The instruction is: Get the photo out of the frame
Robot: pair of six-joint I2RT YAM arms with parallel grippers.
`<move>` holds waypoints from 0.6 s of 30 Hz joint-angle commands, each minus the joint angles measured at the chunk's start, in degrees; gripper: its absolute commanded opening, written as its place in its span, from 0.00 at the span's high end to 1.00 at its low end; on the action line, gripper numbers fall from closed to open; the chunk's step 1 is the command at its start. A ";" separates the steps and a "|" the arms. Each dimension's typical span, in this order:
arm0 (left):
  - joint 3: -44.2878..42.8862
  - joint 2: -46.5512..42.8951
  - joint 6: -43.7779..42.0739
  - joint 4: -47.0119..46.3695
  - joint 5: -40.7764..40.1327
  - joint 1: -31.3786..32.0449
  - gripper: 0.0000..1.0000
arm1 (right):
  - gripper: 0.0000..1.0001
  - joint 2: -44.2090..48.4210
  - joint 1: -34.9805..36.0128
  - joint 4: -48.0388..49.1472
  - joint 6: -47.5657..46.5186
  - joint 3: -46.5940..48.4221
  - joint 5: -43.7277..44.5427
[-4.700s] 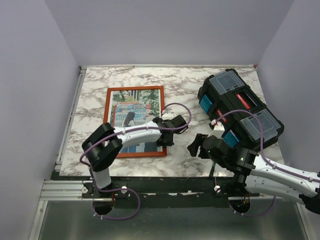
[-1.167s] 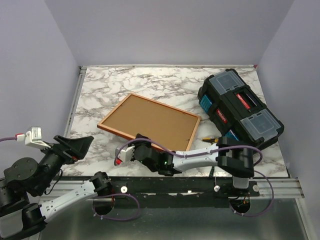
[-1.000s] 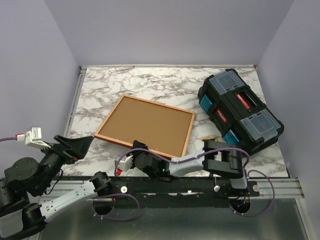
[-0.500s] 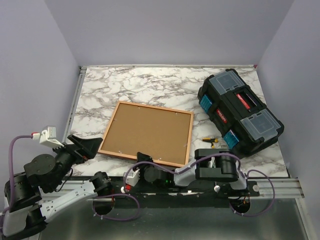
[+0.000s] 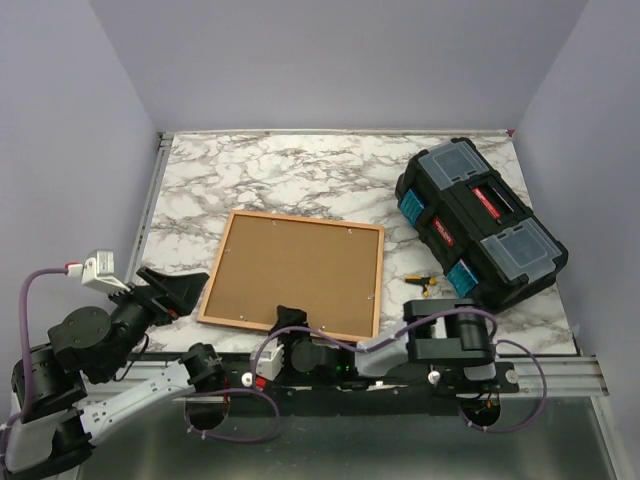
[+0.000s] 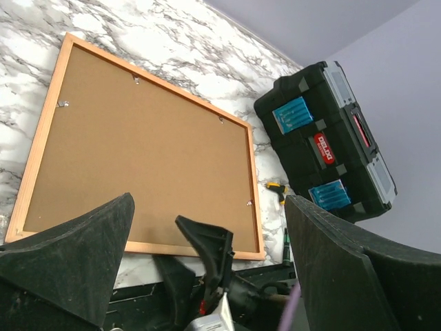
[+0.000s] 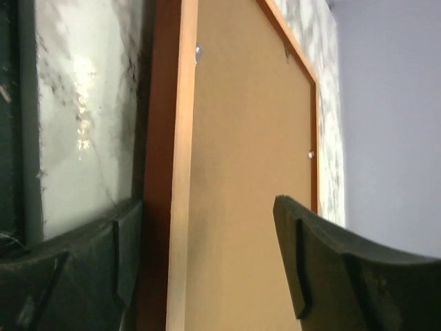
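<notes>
Currently: marble table [image 5: 250, 165] carries a black toolbox [image 5: 480, 225]. Frame [image 5: 295, 272] lies flat left of the toolbox, apart from it, brown board up. Left gripper [image 6: 207, 200] is farther left of the toolbox, beyond the frame, fingers spread wide, empty. Right gripper [image 7: 207, 207] is released, at the frame's near edge. Small yellow-handled tool [image 5: 418, 283] sits just left of the toolbox.

frame [image 5: 293, 273] face-down mid-table, toolbox [image 5: 479, 221] right
</notes>
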State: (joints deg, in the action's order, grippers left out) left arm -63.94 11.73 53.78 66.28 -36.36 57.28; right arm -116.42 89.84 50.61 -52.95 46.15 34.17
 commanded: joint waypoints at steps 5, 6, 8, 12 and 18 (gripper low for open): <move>1.67 0.38 -1.47 -2.72 2.62 0.03 0.06 | 0.00 19.57 1.58 -42.35 31.49 4.57 -3.46; 1.86 0.34 -1.65 -2.93 2.63 0.03 0.06 | 0.00 22.18 1.60 -46.02 36.31 5.00 -3.71; 2.58 0.52 -2.13 -3.63 2.66 0.03 0.06 | 0.00 26.13 1.63 -51.87 44.43 5.01 -2.91; 3.88 1.97 -2.96 -5.41 2.60 0.03 0.05 | 0.00 31.93 1.43 -63.32 65.03 6.40 4.12; 5.25 5.64 -4.12 -9.06 4.69 0.03 0.05 | 0.00 37.10 -7.87 -81.24 96.97 6.30 2.51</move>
State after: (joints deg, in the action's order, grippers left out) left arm -59.92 14.24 51.68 61.52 -34.50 57.28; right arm -81.62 88.27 -12.08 16.10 52.07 35.92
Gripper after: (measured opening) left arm 0.951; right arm 0.998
